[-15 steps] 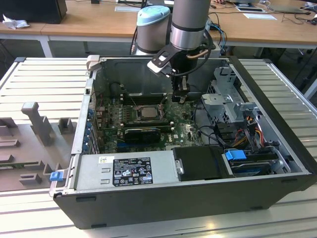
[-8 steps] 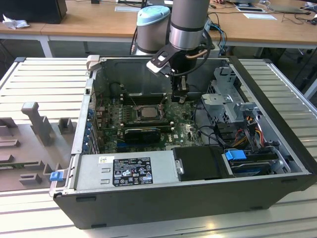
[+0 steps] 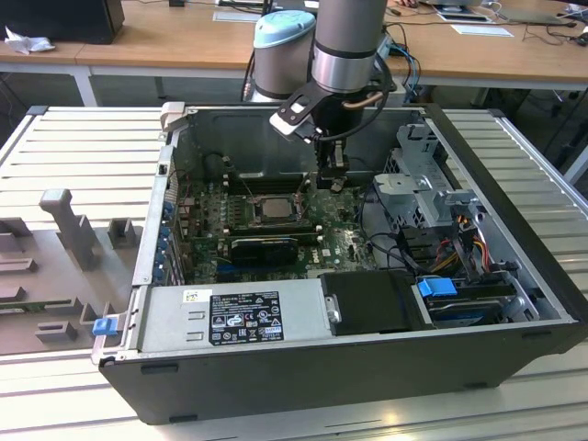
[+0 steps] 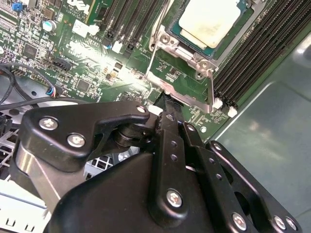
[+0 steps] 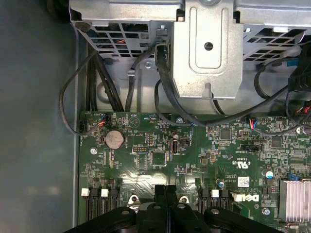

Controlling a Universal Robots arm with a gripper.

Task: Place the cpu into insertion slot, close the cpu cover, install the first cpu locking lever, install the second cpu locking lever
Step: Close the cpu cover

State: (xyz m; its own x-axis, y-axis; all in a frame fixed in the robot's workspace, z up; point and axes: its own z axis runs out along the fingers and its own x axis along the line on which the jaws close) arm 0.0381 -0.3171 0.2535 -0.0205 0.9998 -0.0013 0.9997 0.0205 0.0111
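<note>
In the exterior view the gripper (image 3: 333, 182), jaws together on nothing, hangs in the case (image 3: 322, 377) at 2 o'clock of the cpu (image 3: 273, 209) seated in its slot (image 4: 189, 56), the cover (image 4: 212, 90) between them in the second wrist view, drive cage (image 3: 418, 184) and cables (image 3: 367, 216) at its 3 o'clock, power supply (image 3: 230, 317) at 6.

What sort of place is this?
Probably a robotics lab or test workshop: a robot arm reaches into an opened computer case on a slatted metal bench, with office desks behind.
</note>
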